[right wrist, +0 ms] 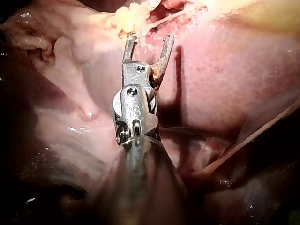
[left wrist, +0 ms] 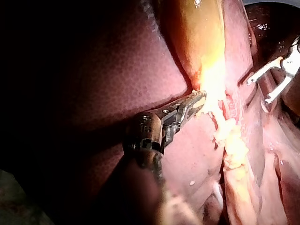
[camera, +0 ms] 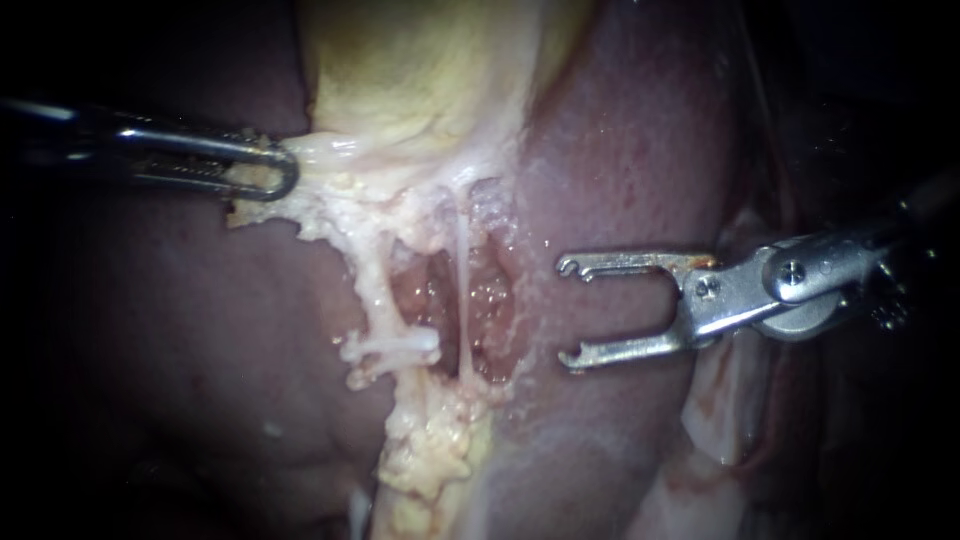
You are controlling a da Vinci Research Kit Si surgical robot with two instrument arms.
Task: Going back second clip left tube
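Note:
The yellowish gallbladder [camera: 420, 70] lies on the dark red liver [camera: 620, 150]. Below it a dissected pit shows two pale tubes: the thicker left tube [camera: 375, 290] and the thin right tube [camera: 463, 300]. A white crosswise piece [camera: 395, 348] sits on the left tube's lower end; I cannot tell if it is a clip. My left instrument [camera: 275, 170] [left wrist: 197, 101] is shut on pale tissue at the gallbladder's neck. My right instrument [camera: 572, 312] [right wrist: 149, 40] stands open and empty over the liver, to the right of the pit and apart from both tubes.
Lumpy yellow fat [camera: 430, 450] runs down from the pit. Pale folds of tissue [camera: 730, 400] lie under the right instrument's shaft. In the left wrist view the right instrument [left wrist: 272, 79] shows beyond the gallbladder.

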